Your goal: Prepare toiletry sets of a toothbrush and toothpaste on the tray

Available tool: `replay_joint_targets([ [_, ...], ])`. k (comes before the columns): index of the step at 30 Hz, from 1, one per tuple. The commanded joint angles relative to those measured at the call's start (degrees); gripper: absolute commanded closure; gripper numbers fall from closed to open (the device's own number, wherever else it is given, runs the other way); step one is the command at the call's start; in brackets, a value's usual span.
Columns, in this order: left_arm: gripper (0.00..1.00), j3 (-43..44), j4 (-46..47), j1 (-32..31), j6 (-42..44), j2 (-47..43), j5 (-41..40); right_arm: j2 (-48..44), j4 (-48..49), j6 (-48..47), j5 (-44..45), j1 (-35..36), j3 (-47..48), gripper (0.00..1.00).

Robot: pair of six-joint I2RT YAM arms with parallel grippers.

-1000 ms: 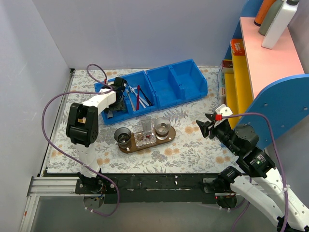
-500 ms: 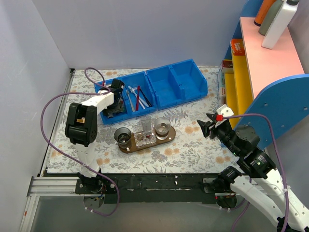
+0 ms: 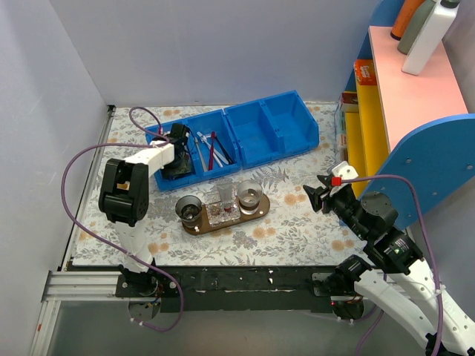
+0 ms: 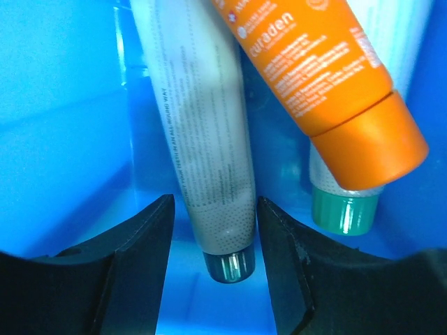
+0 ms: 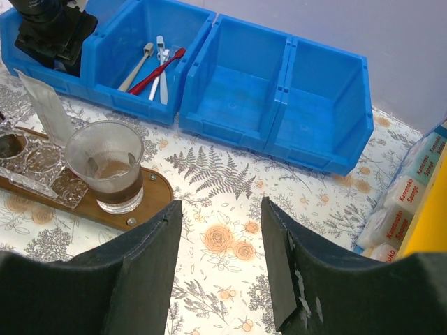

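Note:
In the left wrist view my left gripper point(image 4: 215, 201) reaches down into the leftmost blue bin point(image 3: 158, 135). Its jaws straddle the cap end of a white toothpaste tube point(image 4: 206, 139), with a thin gap on the right side. An orange tube point(image 4: 328, 77) lies beside it, over a green-capped tube point(image 4: 346, 209). A white and pale-blue toothbrush point(image 5: 161, 64) lies in the second bin point(image 5: 133, 35) with a red one point(image 5: 155, 72). The dark wooden tray point(image 3: 260, 209) carries two glasses point(image 5: 108, 164). My right gripper point(image 5: 220, 209) hangs open over the cloth, right of the tray.
Two more blue bins point(image 3: 271, 126) stand to the right of the toothbrush bin, nothing showing in them. A white flat tube-like thing point(image 5: 43, 105) stands upright at the tray's middle. Sponge packs point(image 5: 419, 181) and a pink shelf with bottles point(image 3: 423, 44) line the right side.
My left gripper has shifted slightly left and deeper into the bin, and its jaws have narrowed around the tube. The right arm has not moved.

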Motion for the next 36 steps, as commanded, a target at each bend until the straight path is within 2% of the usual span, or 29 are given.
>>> replay_joint_targets([
  [1, 0.5, 2.24, -1.84, 0.53, -0.83, -0.4, -4.69, -0.93, 1.39, -0.47, 1.04, -0.18, -0.31, 0.43],
  [5, 0.53, 0.84, -0.17, 1.24, -1.98, -0.83, -2.93, -1.37, 1.22, -0.56, 1.57, -0.09, -0.57, 0.43],
  [10, 0.69, 0.48, 1.24, 1.24, -2.42, -1.54, -0.38, -1.63, 1.57, -0.65, 1.75, -0.1, -0.92, 0.43],
  [19, 0.86, 2.23, 0.62, 1.24, -2.77, -4.7, -0.38, -1.63, 1.92, -0.65, 2.01, -0.18, -1.36, 0.43],
  [20, 0.93, 2.67, 0.54, 1.24, -2.51, -5.31, -0.21, -1.55, 1.92, -0.65, 2.01, -0.1, -1.36, 0.44],
  [21, 0.95, 3.2, -0.07, 1.24, -2.16, -5.49, -0.12, -1.55, 2.01, -0.65, 2.01, -0.09, -1.28, 0.43],
  [27, 1.0, 6.36, -2.01, 1.24, -1.63, -7.59, 0.06, -1.63, 2.1, -0.56, 2.27, -0.09, -1.71, 0.44],
  [36, 1.0, 7.86, -2.89, 1.24, -0.49, -11.82, 1.9, -1.9, 2.45, -0.56, 2.97, -0.09, -1.98, 0.44],
])
